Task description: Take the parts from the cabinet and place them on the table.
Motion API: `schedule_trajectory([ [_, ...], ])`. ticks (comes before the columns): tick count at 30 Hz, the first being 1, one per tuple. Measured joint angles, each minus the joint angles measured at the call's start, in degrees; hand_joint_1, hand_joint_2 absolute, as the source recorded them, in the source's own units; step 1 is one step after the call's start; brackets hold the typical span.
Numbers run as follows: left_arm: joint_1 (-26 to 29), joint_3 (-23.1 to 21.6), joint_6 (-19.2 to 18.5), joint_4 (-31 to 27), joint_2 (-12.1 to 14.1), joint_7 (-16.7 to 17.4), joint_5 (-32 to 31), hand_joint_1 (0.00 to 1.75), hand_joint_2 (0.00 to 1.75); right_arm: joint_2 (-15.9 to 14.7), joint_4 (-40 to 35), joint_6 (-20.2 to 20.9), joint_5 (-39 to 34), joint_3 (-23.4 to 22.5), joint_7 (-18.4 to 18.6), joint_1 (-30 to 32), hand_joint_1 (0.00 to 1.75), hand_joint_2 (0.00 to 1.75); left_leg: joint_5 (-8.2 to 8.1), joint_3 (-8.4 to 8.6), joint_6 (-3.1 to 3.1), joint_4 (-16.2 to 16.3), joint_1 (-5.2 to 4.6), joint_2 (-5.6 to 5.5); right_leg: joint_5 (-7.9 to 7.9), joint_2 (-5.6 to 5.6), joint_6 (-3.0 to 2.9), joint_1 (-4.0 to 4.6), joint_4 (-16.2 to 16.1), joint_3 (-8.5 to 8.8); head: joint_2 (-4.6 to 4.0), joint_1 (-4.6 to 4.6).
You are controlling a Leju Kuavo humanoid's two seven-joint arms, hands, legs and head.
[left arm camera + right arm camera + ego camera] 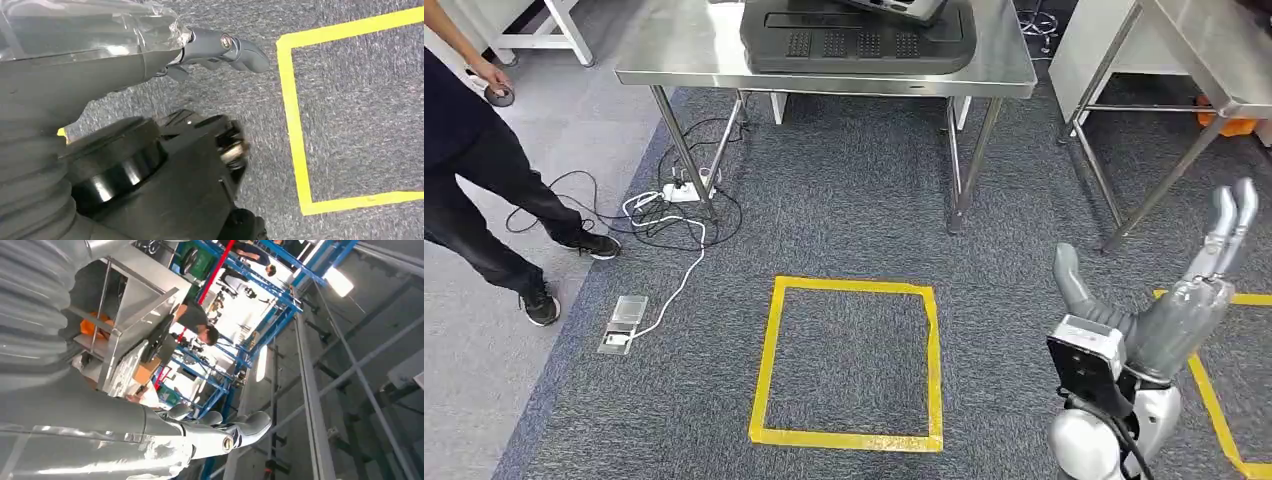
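A steel table (694, 55) stands at the far side of the carpet, with a black moulded tray (859, 40) on it. My right hand (1169, 300) is raised at the lower right, its fingers stretched out and apart, holding nothing. In the right wrist view the right hand (220, 432) points up toward ceiling beams and blue racking. My left hand (220, 47) hangs over the carpet in the left wrist view, with its thumb out and nothing in it.
A yellow taped square (769, 365) marks the carpet ahead. A person (474, 170) stands at the left with a small round thing (499, 93) in one hand. Cables and a power strip (679, 190) lie under the table. A second steel table (1214, 50) is at the right.
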Motion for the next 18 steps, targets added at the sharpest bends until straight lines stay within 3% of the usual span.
schedule_trajectory([
  [1,-0.04,0.00,0.00,0.00,0.00,0.00,0.00,0.00,1.75,0.00,0.00,0.00,0.00,-0.02,0.00,-0.02,0.00,1.75,2.00,2.98,0.08,-5.11,0.05,-0.01,0.09,0.02,0.17,-0.07,0.28,-0.20,0.00,-0.15],
  [2,-0.13,0.00,0.00,0.00,0.00,0.00,-0.02,0.00,1.75,0.02,0.00,0.00,0.00,-0.02,0.00,-0.01,0.00,1.75,1.64,4.24,0.43,-8.39,0.07,-0.05,0.18,0.02,0.39,0.03,0.50,-0.54,0.00,-0.35],
  [6,0.19,0.00,0.00,0.00,0.00,0.00,-0.04,0.00,1.75,0.11,0.00,0.00,0.02,-0.04,-0.07,-0.06,0.00,1.75,2.48,3.34,1.98,-8.57,-0.53,-0.11,1.04,0.03,1.92,0.14,0.82,-1.37,0.00,-0.13],
  [7,0.15,0.00,0.00,0.00,0.00,0.00,-0.04,0.00,1.75,0.11,0.00,0.00,0.00,-0.11,-0.07,-0.05,0.00,1.75,3.11,3.16,2.87,-9.14,-0.12,0.09,0.39,0.17,2.23,-0.11,1.20,-1.65,0.00,-0.26],
  [9,-0.04,0.00,0.02,0.00,0.02,0.00,0.02,0.00,1.75,0.11,0.00,0.00,0.00,-0.15,-0.07,-0.06,0.00,1.75,3.72,2.46,3.57,-9.14,-0.24,0.18,-4.03,0.28,2.65,-0.13,5.60,-3.22,0.00,0.44],
  [11,-0.07,0.00,0.02,0.00,0.00,0.00,0.00,0.00,1.75,0.11,0.00,0.00,0.00,-0.20,-0.04,-0.02,0.00,1.75,4.27,1.64,4.03,-9.10,-0.45,0.31,-9.09,0.31,2.90,-0.13,14.02,-6.04,0.00,1.20],
  [12,-0.05,0.00,0.00,0.00,0.00,0.00,-0.02,0.00,1.75,0.11,0.00,0.00,0.00,-0.22,-0.04,0.03,0.00,1.75,4.53,1.18,4.04,-9.01,-0.51,0.33,-10.21,0.31,3.00,-0.16,16.91,-6.73,0.00,1.46],
  [13,-0.03,0.00,0.00,0.00,0.00,0.00,-0.02,0.00,1.75,0.11,0.00,0.00,0.00,-0.22,-0.04,0.04,0.00,1.75,4.76,0.72,4.01,-8.87,-0.53,0.35,-9.79,0.31,3.02,-0.15,17.09,-6.15,0.00,1.68],
  [14,-0.03,0.00,0.00,0.00,0.00,0.00,-0.02,0.00,1.75,0.11,0.00,0.00,-0.02,-0.22,-0.04,0.04,0.00,1.75,4.96,0.33,3.91,-8.72,-0.54,0.35,-8.39,0.31,2.94,-0.15,14.89,-4.46,0.00,1.88],
  [16,-0.06,0.00,0.00,0.00,0.00,0.02,-0.02,0.00,1.75,0.11,0.00,0.00,-0.24,-0.22,-0.07,0.01,0.00,1.75,5.28,-0.20,3.62,-8.50,-0.52,0.32,-4.20,0.30,2.52,-0.14,5.54,1.44,0.00,2.45],
  [17,-0.07,0.00,-0.07,0.00,0.00,0.00,-0.07,0.00,1.75,0.11,0.00,0.00,-0.48,-0.22,-0.07,-0.05,0.00,0.00,5.44,-0.28,3.38,-8.43,-0.53,0.31,-3.37,0.32,2.21,-0.10,1.37,3.90,0.00,2.82],
  [18,-0.09,0.00,-0.07,0.00,0.00,0.02,-0.09,0.00,1.75,0.11,0.00,0.00,-0.94,-0.20,-0.18,-0.08,0.00,0.00,5.63,-0.63,3.05,-8.00,-0.96,0.31,-3.40,0.40,2.09,0.34,-0.16,4.08,0.00,3.08],
])
